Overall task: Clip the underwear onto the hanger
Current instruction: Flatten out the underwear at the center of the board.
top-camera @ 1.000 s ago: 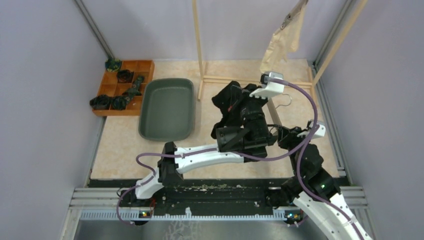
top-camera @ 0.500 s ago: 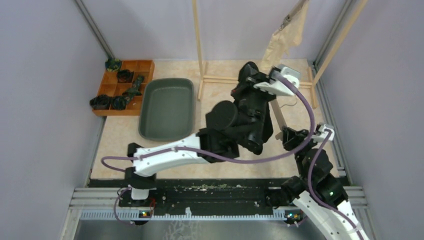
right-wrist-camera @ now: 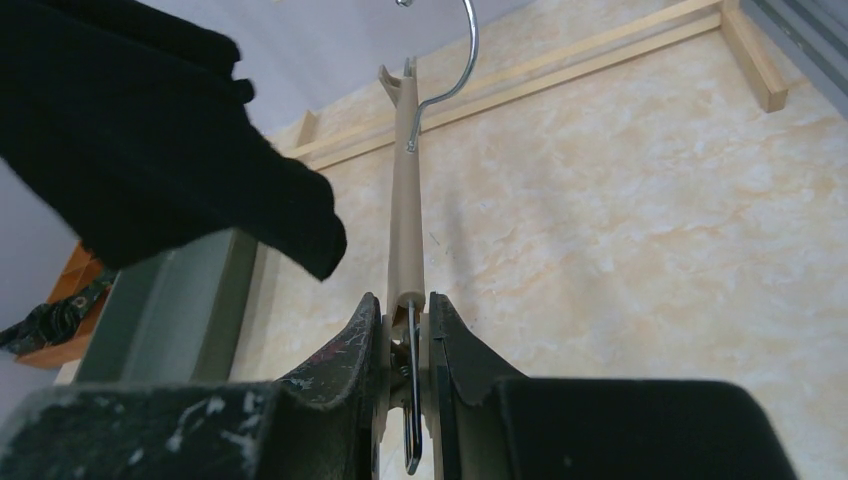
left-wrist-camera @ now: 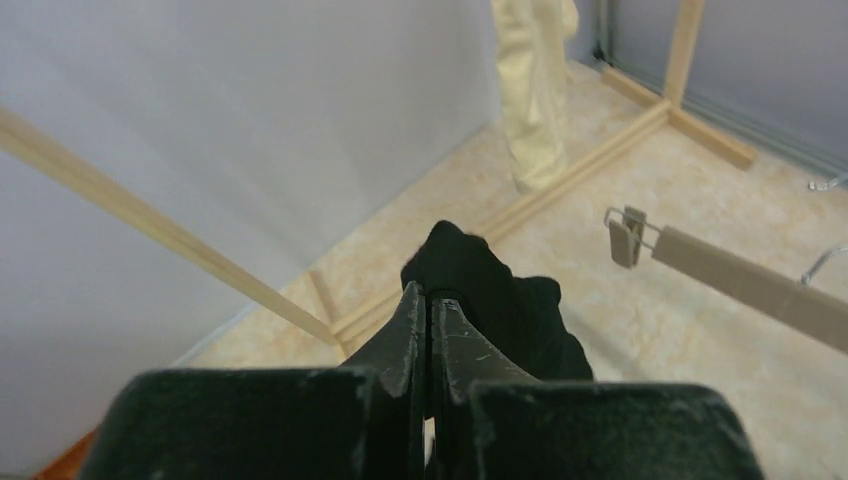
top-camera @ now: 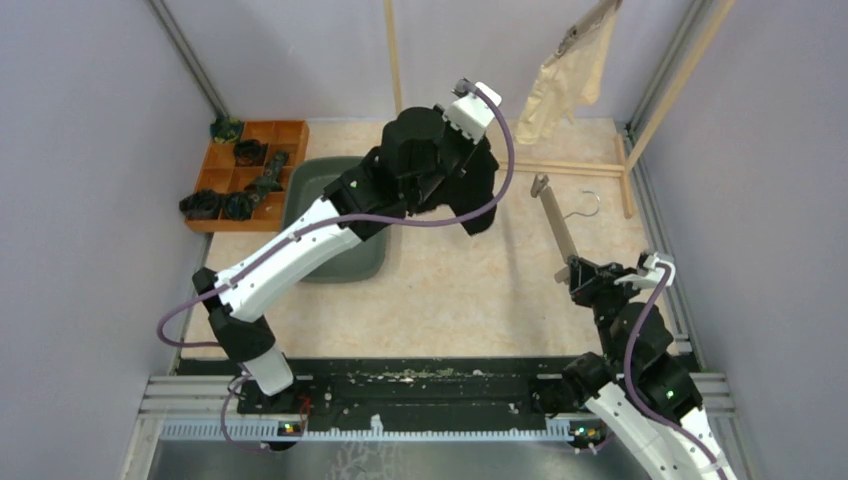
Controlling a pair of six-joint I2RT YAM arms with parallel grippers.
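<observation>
The black underwear hangs in the air from my left gripper, raised over the middle back of the table. In the left wrist view the jaws are shut on a fold of the black cloth. My right gripper is shut on the end clip of a tan hanger, whose bar points away from it, with the metal hook on one side. The black underwear is left of the hanger and apart from it. A cream underwear hangs clipped from the rack at the back right.
A green tub lies under the left arm. At the back left stands a wooden compartment tray with dark items. The wooden rack has a post and a base rail near the hanger.
The left arm has moved back with the black underwear, uncovering the hanger. The right gripper, still on the clip, has shifted slightly right.
</observation>
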